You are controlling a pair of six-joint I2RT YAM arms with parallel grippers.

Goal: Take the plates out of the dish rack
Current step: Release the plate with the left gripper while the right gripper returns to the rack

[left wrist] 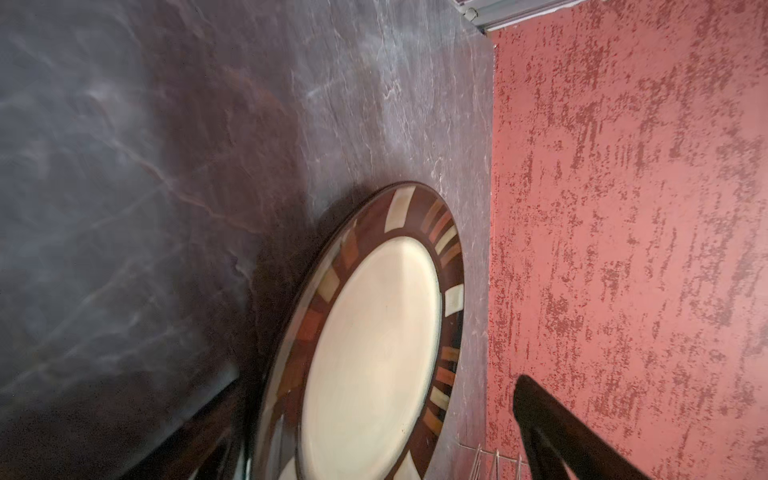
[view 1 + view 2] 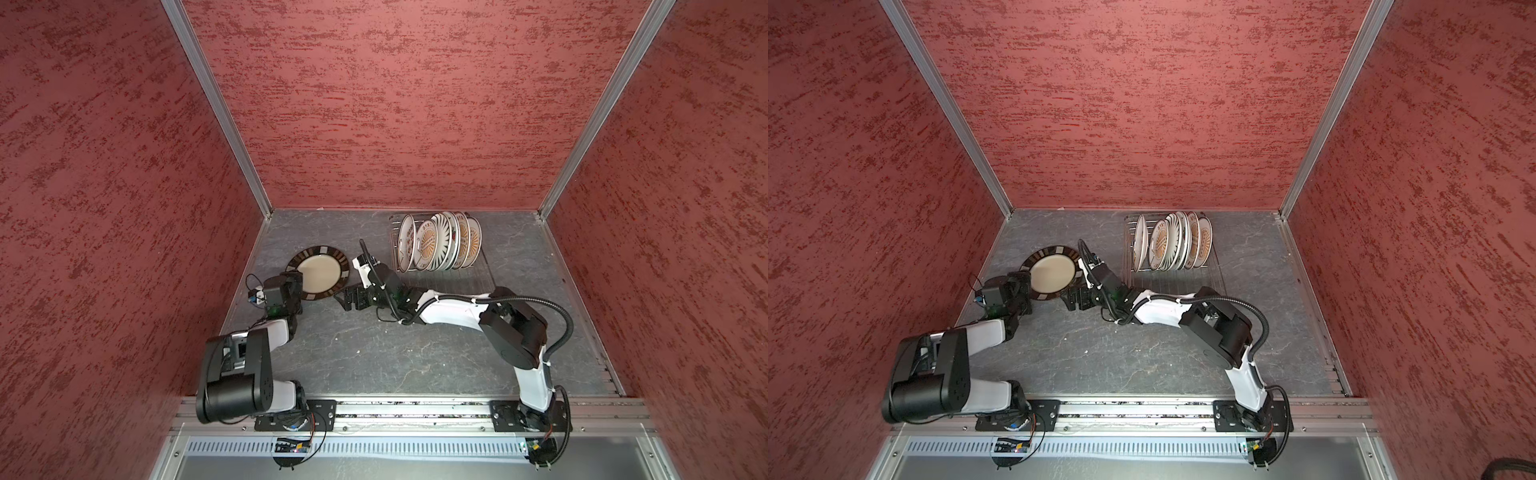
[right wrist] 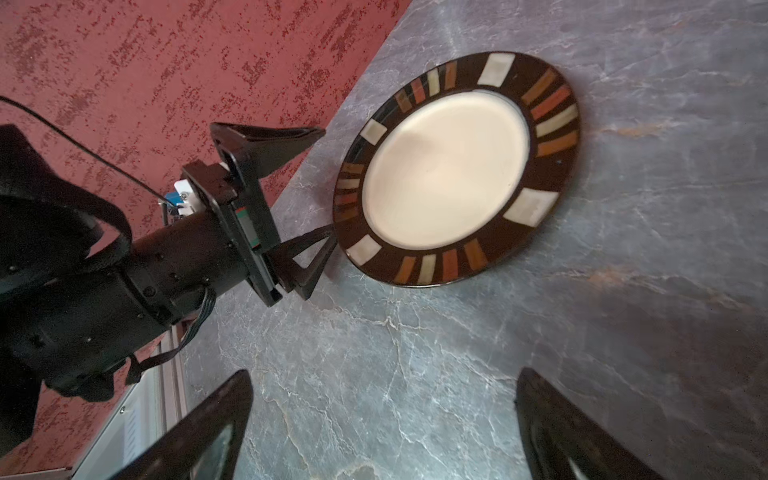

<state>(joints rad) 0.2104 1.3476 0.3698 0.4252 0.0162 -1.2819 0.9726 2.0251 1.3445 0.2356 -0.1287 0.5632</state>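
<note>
Left end effector (image 3: 327,178): jaws spread wide, gripping nothing. The dark-rimmed plate (image 3: 446,166) lies flat on the worktop (image 2: 374,353) straight ahead of it. In the left wrist view its near rim sits in the mouth between my fingers. One fingertip (image 3: 330,232) is right at the rim; can't tell whether it touches.

Right end effector (image 2: 343,299): also wide open and empty. It is low over the worktop, just beside the same plate on the side away from the left one. So the two end effectors flank the plate, close together with only a small gap.

Dish rack (image 2: 395,237): well beyond the right end effector, up against the back wall (image 2: 395,104). A row of plates (image 2: 427,243) stands on edge in its far end, packed tight and leaning on each other. One has an orange sunburst and one has black radial stripes (image 2: 442,232). The rack's near end shows bare wire.

In the way:
- My right wrist and its cable loop (image 2: 365,253) sit between the flat plate and the rack.
- My right forearm (image 2: 449,309) crosses in front of the rack's near end.
- The side wall (image 2: 104,166) is close beside the left end effector.
</note>
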